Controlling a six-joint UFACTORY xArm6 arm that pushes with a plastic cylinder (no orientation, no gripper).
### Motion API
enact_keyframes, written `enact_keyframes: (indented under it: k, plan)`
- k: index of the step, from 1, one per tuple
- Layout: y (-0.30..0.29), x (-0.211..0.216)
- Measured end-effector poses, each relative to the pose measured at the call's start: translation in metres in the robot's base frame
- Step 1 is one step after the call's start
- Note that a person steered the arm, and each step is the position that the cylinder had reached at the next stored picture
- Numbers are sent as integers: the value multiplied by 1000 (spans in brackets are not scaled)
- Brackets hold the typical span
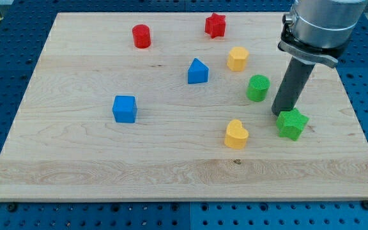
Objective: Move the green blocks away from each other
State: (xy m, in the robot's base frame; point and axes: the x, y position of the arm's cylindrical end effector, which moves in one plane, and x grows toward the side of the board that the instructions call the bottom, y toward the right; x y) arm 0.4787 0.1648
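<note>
A green cylinder [257, 87] stands at the board's right side. A green star-shaped block [292, 123] lies below and to its right. My tip [280, 113] rests on the board between the two green blocks, touching or nearly touching the upper left edge of the green star, and a short way to the lower right of the green cylinder. The dark rod rises from the tip toward the view's top right.
A yellow heart [236, 135] lies left of the green star. A yellow block [237, 58], a blue pointed block [197, 71], a blue cube [124, 108], a red cylinder [141, 36] and a red star [215, 25] are spread over the wooden board [75, 160].
</note>
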Motion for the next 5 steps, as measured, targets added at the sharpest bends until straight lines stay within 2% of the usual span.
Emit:
enact_keyframes:
  k: [4, 5]
  plan:
    - [0, 15]
    - [0, 35]
